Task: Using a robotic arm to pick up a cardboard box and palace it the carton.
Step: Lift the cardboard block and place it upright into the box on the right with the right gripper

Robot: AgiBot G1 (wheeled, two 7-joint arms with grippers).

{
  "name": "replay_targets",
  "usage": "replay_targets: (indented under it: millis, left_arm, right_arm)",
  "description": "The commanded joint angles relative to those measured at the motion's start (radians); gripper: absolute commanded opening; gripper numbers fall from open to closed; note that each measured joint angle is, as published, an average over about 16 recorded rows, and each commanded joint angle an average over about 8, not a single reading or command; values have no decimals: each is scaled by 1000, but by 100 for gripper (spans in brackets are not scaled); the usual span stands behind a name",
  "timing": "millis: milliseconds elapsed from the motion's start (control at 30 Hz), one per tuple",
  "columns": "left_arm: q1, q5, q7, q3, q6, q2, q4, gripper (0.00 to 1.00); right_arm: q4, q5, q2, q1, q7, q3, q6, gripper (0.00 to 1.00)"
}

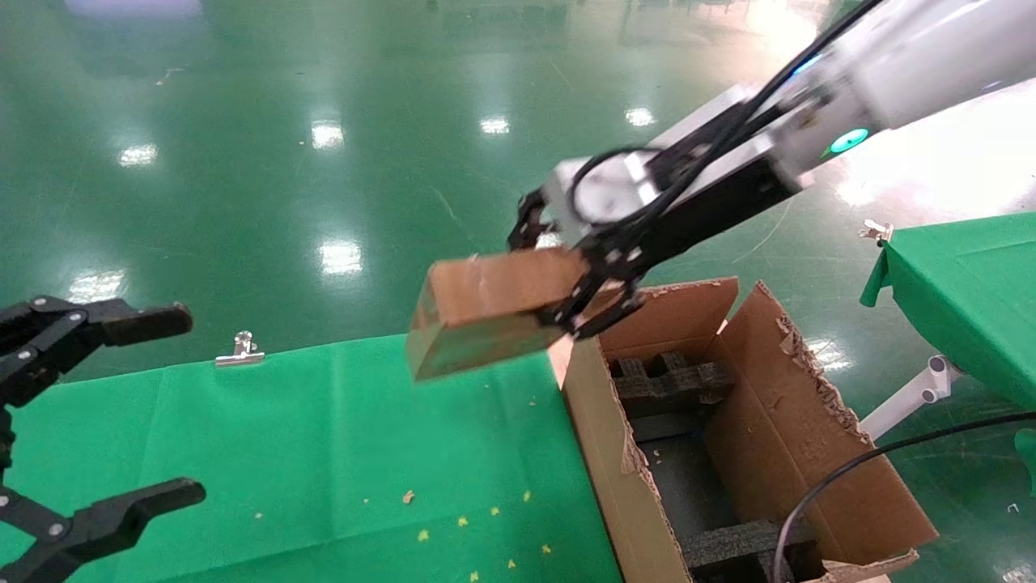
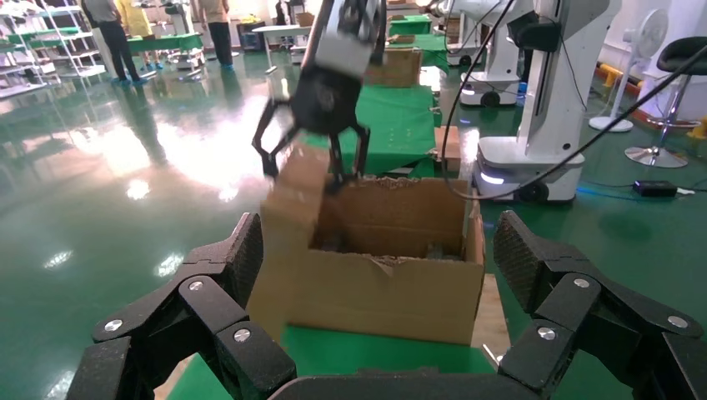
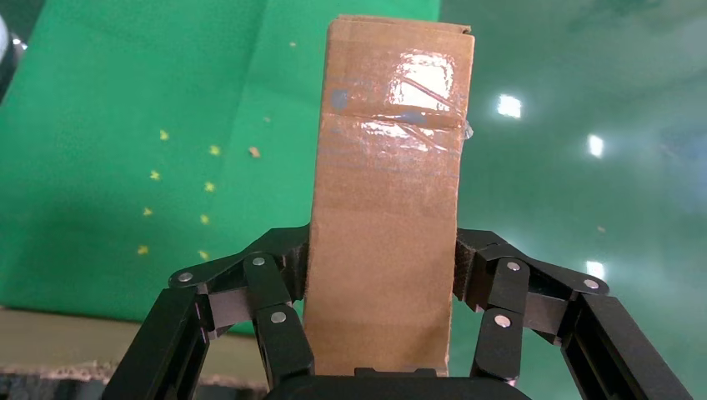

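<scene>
Inside carton [image 1: 809, 453], foam blocks [image 1: 672, 380]; claw-held box [image 1: 486, 312] outside.

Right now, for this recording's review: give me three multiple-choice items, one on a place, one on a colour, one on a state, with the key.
1. Where is the cardboard box?
A. lying on the cloth
B. in the air beside the carton's rim
C. down among the foam blocks

2. What colour is the table cloth?
A. green
B. blue
C. grey

3. How is the left gripper?
A. shut on the box
B. shut, empty
C. open, empty

Key: B, the right gripper holds it aloft; A, the cloth is green; C, its fingers stand spread with nothing between.
</scene>
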Motion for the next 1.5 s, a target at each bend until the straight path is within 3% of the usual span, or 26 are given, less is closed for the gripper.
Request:
replay_targets:
  millis: [33,533,833,1067,1500]
  left_arm:
    - [0,0,0,0,0,0,0,100]
    - [0,0,0,0,0,0,0,100]
    - [0,0,0,0,0,0,0,100]
    - [0,0,0,0,0,0,0,100]
    - [0,0,0,0,0,0,0,100]
  right_arm:
    - [8,26,29,38,-7,-20,-2,0]
    - [52,47,315,249,25,-320,-5,0]
    - [24,29,415,312,37,-492,1,0]
    - [-58,57,415,278,94,-555,30,0]
    - [-157,159,386,103,392,-567,205,0]
